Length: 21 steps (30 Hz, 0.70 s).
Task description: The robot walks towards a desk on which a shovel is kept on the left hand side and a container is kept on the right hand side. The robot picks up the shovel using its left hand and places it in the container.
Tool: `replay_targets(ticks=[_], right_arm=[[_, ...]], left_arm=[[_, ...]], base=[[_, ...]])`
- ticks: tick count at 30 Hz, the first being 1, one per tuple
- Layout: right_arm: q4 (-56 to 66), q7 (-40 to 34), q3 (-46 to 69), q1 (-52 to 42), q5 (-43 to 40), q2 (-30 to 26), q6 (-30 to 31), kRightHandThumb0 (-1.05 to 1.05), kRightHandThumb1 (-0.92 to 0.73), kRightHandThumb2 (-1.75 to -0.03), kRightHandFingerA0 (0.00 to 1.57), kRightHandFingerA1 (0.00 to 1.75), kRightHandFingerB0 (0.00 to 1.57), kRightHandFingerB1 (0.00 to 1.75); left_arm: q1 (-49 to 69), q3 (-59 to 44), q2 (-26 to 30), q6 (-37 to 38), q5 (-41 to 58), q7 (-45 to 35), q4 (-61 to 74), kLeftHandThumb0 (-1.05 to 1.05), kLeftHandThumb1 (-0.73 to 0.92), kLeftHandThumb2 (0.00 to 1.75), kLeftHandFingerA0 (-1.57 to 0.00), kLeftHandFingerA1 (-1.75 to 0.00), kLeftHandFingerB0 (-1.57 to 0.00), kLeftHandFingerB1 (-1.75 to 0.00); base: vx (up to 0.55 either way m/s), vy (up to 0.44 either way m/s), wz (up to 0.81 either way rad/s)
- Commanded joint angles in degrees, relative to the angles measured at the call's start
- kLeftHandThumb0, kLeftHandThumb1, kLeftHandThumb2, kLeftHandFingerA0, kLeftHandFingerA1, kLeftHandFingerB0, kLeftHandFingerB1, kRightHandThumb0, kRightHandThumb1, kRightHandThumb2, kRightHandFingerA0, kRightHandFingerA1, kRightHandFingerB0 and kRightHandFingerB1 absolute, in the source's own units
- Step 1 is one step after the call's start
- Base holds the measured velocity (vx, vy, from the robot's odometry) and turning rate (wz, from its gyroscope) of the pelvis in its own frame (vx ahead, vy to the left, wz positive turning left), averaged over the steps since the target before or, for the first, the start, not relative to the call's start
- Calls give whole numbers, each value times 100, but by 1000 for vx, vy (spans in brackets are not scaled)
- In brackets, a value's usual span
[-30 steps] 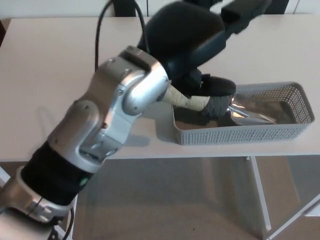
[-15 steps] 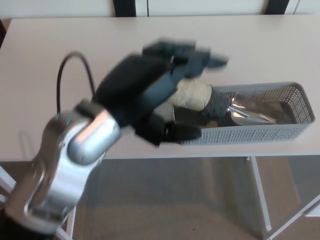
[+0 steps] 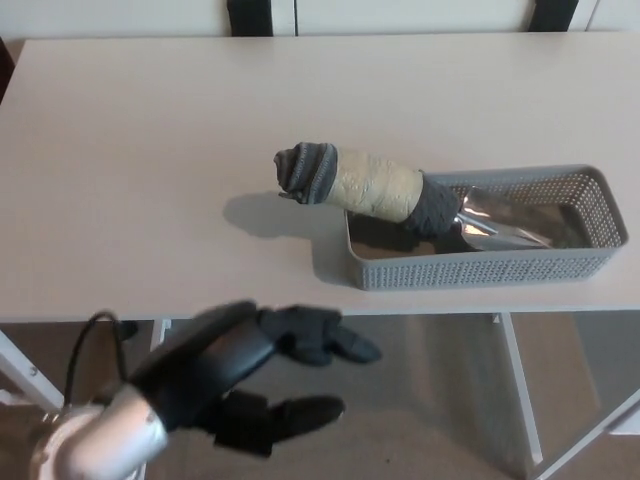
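I see the shovel (image 3: 400, 200) resting blade-down in the container (image 3: 590, 255) — handle overhanging left; left robot hand (image 3: 255, 375) empty, fingers spread.

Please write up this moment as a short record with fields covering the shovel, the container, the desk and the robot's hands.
shovel: shovel lies with its metal blade inside the container, its wrapped handle sticking out over the left rim above the desk
container: grey perforated container near the front edge of the desk, on its right side
desk: pale desk
left hand: left hand open, holding nothing, below the desk's front edge
right hand: not in view
task state: shovel sits in the container
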<state>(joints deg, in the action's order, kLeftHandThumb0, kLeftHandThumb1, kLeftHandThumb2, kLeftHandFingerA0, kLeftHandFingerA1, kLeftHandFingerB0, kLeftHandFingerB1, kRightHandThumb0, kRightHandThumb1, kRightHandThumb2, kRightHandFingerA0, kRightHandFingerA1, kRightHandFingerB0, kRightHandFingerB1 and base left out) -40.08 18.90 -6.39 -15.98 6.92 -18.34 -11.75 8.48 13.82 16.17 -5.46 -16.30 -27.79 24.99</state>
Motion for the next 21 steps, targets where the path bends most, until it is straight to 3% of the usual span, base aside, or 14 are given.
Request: replay_targets(ticks=[1, 3, 4, 5, 6, 8, 10, 11, 12, 13, 15, 18, 20, 21], right_arm=[[-750, -459, 51, 31, 242, -225, -315, -51, -60, -58, 59, 45, 36, 35], [-749, -462, 42, 25, 249, -223, -317, -51, -60, -58, 59, 45, 36, 35], [-544, -408, 71, -79, 204, -233, -235, -57, -50, -79, 54, 55, 30, 45], [-288, -340, 116, -205, 140, -248, -129, -57, -50, -79, 54, 55, 30, 45], [-144, -302, 125, -269, 125, -266, -82, -57, -50, -80, 54, 56, 28, 45], [-244, -354, 117, -191, 150, -251, -140, -50, -61, -58, 59, 44, 35, 34], [-523, -463, 136, -60, 143, -182, -286, -51, -59, -58, 59, 44, 35, 34], [-654, -544, 124, -16, 171, -153, -373, -51, -59, -58, 59, 44, 35, 34], [-647, -595, 134, 7, 173, -137, -406, -50, -58, -57, 57, 44, 35, 35], [-481, -702, 123, -43, 228, -142, -351, -51, -59, -58, 54, 42, 35, 34], [-353, -792, 149, -41, 219, -100, -311, -53, -60, -58, 48, 40, 35, 34], [-82, -913, 327, -152, 83, -73, -374, -53, -61, -58, 46, 39, 35, 34], [54, -901, 392, -185, 14, -65, -358, -50, -63, -59, 45, 39, 35, 34], [46, -900, 448, -166, -62, -32, -363, -53, -64, -59, 45, 40, 33, 34]], left_arm=[[2915, -2532, 491, 2000, 7675, -3635, 2492, -71, 86, 67, -61, -54, -63, -45], [2960, -2593, 462, 1964, 7725, -3695, 2493, -71, 86, 67, -61, -54, -63, -45], [3174, -2866, 611, 1555, 7039, -4280, 1461, -90, 65, 108, -55, -71, -34, -53], [3400, -3176, 812, 1051, 6158, -4977, 169, -90, 65, 108, -55, -71, -34, -53], [2282, -2515, 1958, 86, 5185, -5391, -253, -78, 82, 65, -23, -29, -23, -30], [2727, -2014, 1420, -56, 3719, -3578, -912, -87, 59, 91, -12, -41, -16, -39], [2624, -1645, 870, 310, 2497, -2078, -1922, -84, 72, 62, -15, -32, -22, -28], [2521, -1579, 763, 522, 2201, -1753, -2376, -84, 72, 62, -15, -32, -22, -28], [2365, -1542, 642, 626, 1975, -1433, -2846, -38, 32, 96, -2, -51, 0, -47], [2122, -1532, 458, 650, 1791, -1076, -3498, -80, 57, 90, -6, -37, -13, -40], [1809, -1593, 297, 836, 1514, -505, -4392, -82, 69, 62, -11, -27, -18, -27], [1396, -1744, 156, 996, 1401, 29, -5422, -87, 58, 95, -3, -28, -14, -31], [1257, -1882, 118, 1050, 1547, -22, -5710, -82, 69, 62, -7, -25, -14, -25], [1140, -2120, 57, 745, 1882, -288, -5859, -82, 55, 94, -5, -31, -10, -32]], base=[[0, 0, 0], [0, 0, 0], [0, 0, 0], [0, 0, 0], [0, 0, 0], [0, 0, 0], [0, 0, 0], [0, 0, 0], [0, 0, 0], [0, 0, 0], [0, 0, 0], [0, 0, 0], [0, 0, 0], [0, 0, 0]])
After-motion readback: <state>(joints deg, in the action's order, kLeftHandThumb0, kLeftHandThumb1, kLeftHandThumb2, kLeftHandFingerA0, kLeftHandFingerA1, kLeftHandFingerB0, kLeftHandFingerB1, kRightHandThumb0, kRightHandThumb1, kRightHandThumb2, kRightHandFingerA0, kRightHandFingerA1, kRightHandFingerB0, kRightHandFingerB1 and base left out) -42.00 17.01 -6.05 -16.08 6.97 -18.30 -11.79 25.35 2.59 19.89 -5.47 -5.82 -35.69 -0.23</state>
